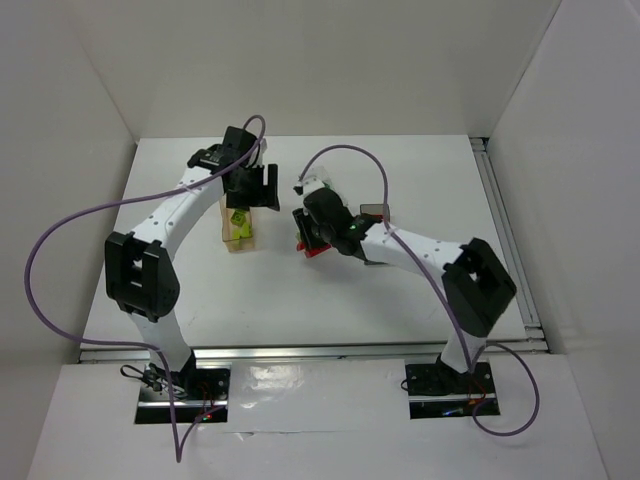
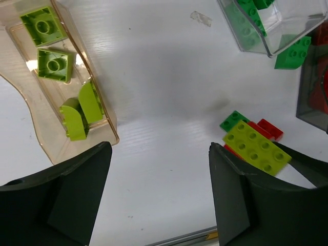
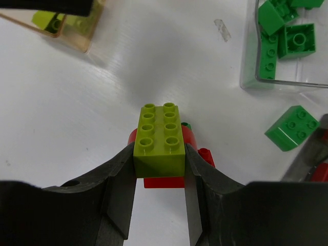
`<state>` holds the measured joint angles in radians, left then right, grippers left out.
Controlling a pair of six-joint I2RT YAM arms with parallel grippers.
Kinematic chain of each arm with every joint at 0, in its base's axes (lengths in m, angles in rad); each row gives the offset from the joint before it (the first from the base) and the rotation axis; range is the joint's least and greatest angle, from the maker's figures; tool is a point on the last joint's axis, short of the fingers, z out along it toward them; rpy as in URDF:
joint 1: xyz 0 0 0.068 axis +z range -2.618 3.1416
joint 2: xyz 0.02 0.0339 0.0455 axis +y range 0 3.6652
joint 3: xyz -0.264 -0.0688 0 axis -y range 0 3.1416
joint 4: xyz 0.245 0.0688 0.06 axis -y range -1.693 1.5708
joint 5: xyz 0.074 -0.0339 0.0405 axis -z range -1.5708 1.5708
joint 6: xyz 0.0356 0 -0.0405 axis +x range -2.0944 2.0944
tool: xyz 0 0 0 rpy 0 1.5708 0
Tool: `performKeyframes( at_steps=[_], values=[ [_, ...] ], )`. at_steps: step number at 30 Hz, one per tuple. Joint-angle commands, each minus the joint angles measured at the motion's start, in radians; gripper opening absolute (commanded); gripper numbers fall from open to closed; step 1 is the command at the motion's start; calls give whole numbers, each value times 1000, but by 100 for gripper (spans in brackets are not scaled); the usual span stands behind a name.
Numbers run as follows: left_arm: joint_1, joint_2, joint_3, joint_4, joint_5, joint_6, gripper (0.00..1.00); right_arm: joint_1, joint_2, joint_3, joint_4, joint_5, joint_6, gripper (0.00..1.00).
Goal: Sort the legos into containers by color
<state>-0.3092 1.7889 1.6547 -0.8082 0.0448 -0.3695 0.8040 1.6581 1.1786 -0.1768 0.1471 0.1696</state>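
1. Top cam: L gripper point(image 1: 255, 190) hung over amber bin point(image 1: 232, 243) mid table point(image 1: 400, 300), lime bits visible inside. R gripper point(image 1: 306, 238) hung well above the table just right of that bin, red pieces point(image 1: 318, 250) at its tip. Grey bin point(image 1: 372, 212) was just behind the R arm. Jaw state wasn't readable from here.
2. L wrist cam: L gripper jaws were wide, nothing between them, bare table below. Amber bin was top-left w/ 4 lime bricks point(image 2: 55, 64): 2 square, 2 curved-top. Clear bin point(image 2: 287, 28) was top-right w/ green bricks point(image 2: 246, 25) inside, and a loose green brick point(image 2: 293, 54) sat just outside its wall. Grey bin was at the right edge. 2x4 lime brick point(image 2: 256, 148) was lower right over the red pieces, w/ a small green brick point(image 2: 234, 120) below, past its far end.
3. R wrist cam: R gripper was clamped on the 2x4 lime brick, fingers on its long sides, studs up. Red pieces were under and beside it. It was off the table. Clear bin was top-right, w/ the loose green brick outside it on the near side. Amber bin was top-left, well apart from the held brick.
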Motion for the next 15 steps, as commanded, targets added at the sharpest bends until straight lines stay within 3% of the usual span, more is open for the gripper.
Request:
performKeyframes(
  at_steps=[1, 2, 5, 6, 8, 11, 15],
  values=[
    [18, -28, -18, 3, -42, -20, 86, 9, 112, 140, -131, 66, 91, 12],
    [18, -37, -18, 3, -42, -20, 87, 9, 129, 180, -163, 90, 100, 25],
    [18, -37, -18, -9, -42, -20, 95, 9, 100, 159, -129, 120, 123, 51],
    [18, -37, -18, -9, -42, -20, 95, 9, 74, 136, -109, 134, 123, 66],
    [18, -37, -18, -9, -19, -20, 95, 9, -5, 64, -75, 155, 123, 72],
    [18, -26, -18, -9, 13, -31, 91, 9, -72, 9, -64, 183, 133, 72],
    [-33, 7, -27, 10, 52, -42, 88, 9, -96, -31, -105, 224, 174, 62]
  ],
)
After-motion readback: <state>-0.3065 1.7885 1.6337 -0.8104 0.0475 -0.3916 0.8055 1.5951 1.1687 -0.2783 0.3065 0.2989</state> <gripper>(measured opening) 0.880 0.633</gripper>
